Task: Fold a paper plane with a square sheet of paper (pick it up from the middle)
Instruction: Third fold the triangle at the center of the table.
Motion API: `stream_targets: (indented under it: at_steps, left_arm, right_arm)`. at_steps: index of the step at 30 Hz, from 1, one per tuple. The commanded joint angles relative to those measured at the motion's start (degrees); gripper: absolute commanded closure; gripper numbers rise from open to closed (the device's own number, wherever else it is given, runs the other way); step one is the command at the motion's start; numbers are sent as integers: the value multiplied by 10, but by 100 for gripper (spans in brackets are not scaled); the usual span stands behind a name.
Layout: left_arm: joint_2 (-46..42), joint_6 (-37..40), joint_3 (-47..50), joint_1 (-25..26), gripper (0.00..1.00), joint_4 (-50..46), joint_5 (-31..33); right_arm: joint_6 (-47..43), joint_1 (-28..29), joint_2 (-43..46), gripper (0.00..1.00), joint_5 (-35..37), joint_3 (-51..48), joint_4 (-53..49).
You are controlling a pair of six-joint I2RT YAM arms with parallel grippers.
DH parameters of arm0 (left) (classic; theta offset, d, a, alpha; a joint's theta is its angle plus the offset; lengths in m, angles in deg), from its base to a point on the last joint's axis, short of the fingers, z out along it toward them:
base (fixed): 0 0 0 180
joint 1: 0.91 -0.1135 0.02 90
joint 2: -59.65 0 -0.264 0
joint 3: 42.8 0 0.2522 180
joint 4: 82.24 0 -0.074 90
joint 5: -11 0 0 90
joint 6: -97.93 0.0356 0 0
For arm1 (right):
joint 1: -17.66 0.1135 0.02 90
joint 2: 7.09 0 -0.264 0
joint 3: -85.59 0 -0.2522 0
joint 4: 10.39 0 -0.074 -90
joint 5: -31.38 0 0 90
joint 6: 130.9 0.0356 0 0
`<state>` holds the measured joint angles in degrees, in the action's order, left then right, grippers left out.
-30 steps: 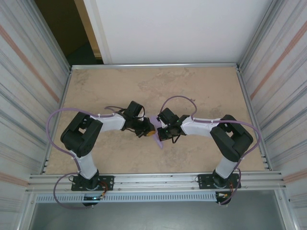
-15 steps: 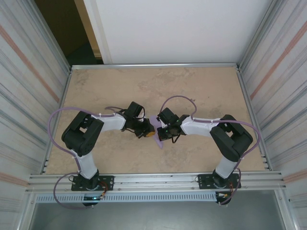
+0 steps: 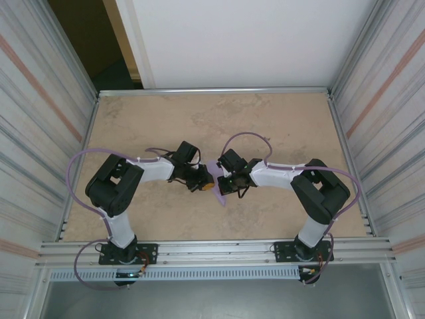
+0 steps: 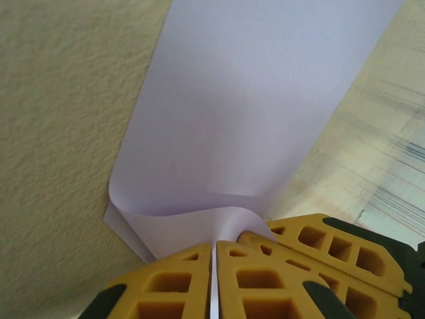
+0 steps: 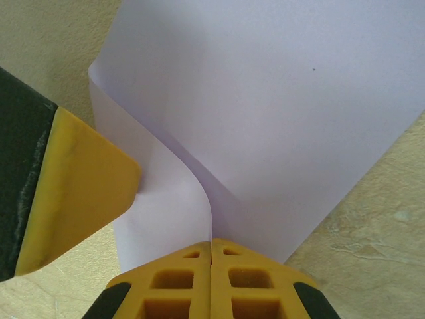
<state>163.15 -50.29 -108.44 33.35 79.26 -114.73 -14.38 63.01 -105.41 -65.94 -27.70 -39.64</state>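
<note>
The square sheet of paper [image 3: 217,174] is lavender and lies on the middle of the table, its curled edge in both grippers. My left gripper [image 4: 214,247] is nearly shut on the sheet's near edge, where the paper [image 4: 252,119] curls into the seam between the yellow fingers [image 4: 176,282]. My right gripper [image 5: 211,243] is shut on the same sheet [image 5: 279,113], a curled fold of it running into its closed jaws. The two grippers nearly touch tip to tip, the left gripper [image 3: 207,184] just left of the right gripper [image 3: 223,184]. A finger of the other gripper [image 5: 73,193] presses beside the fold.
The beige tabletop [image 3: 279,126] has aluminium rails at its edges and corrugated walls on both sides. Both arms [image 3: 153,169] reach inward from their bases at the near edge, with purple cables looping above them.
</note>
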Motion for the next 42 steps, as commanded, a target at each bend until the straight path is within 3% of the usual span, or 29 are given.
stream_targets:
  at_steps: [1,42]
  left_arm:
    - [-6,22,-22,1,89,-25,7]
    - [17,26,-14,3,90,-40,21]
  right_arm:
    - [-7,-3,-7,100,9,15,-16]
    - [-2,-3,-15,100,16,20,-26]
